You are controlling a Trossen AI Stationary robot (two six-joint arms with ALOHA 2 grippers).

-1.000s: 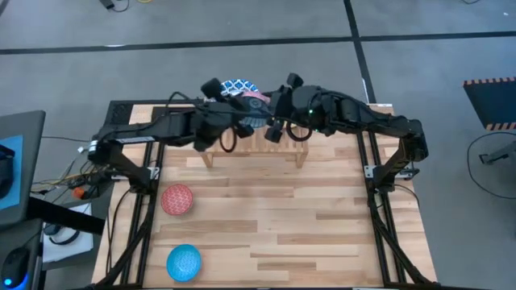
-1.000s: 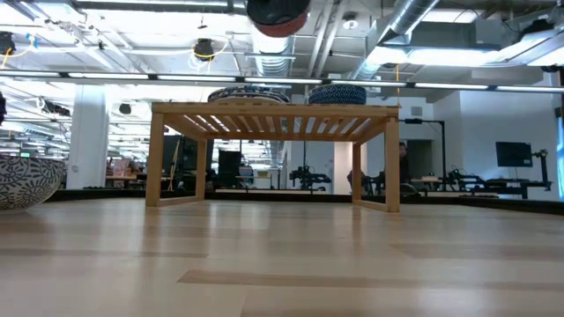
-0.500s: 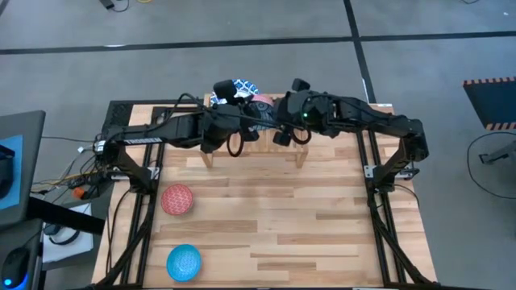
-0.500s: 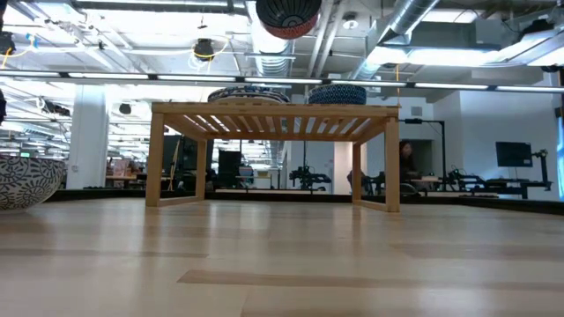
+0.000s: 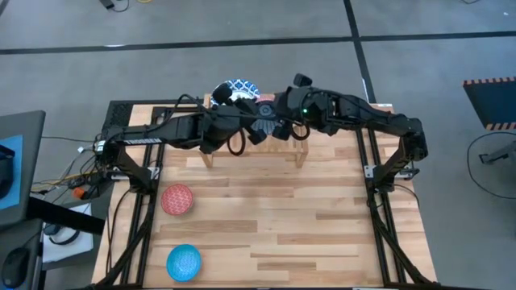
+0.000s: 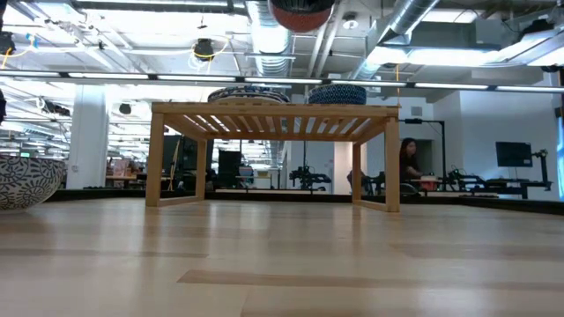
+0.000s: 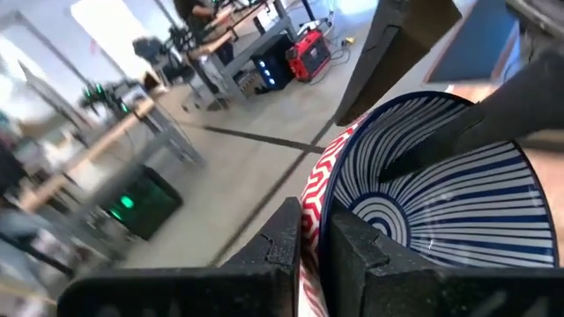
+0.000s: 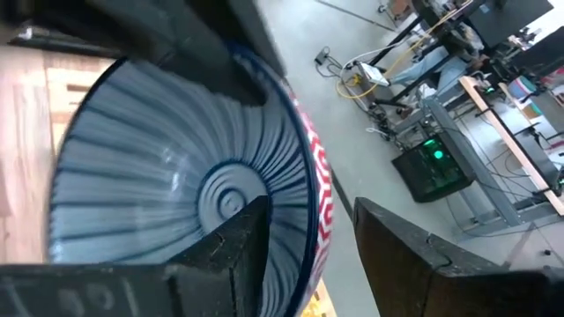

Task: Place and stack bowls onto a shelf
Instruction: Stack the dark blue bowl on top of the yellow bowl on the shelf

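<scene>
The blue-striped bowl (image 5: 264, 108) with a red-and-white outside hangs in the air above the shelf (image 6: 273, 119), between both arms; in the low view it shows at the top (image 6: 301, 13). My left gripper (image 7: 308, 224) is shut on its rim. My right gripper (image 8: 310, 207) is open, one finger inside the bowl and one outside, astride the opposite rim. Two patterned bowls (image 6: 247, 92) (image 6: 337, 92) rest on the shelf's slatted top. A red bowl (image 5: 176, 199) and a bright blue bowl (image 5: 184, 262) sit on the table. My left gripper pinches the bowl's rim (image 7: 310, 198), one finger inside the bowl and one on its red-patterned outside. The bowl is lifted clear of the shelf and tilted on its side. Whether my right gripper's fingers touch the rim (image 8: 315, 189), I cannot tell.
A large white bowl with a dark pattern (image 6: 22, 180) stands at the table's left, close to the low camera. The shelf stands at the table's far edge; the table top (image 5: 306, 225) lies bare on its right half. People and benches show in the room behind.
My left gripper has carried the bowl toward the table's right, over the shelf and up to my right gripper. The bowl stays lifted clear throughout.
</scene>
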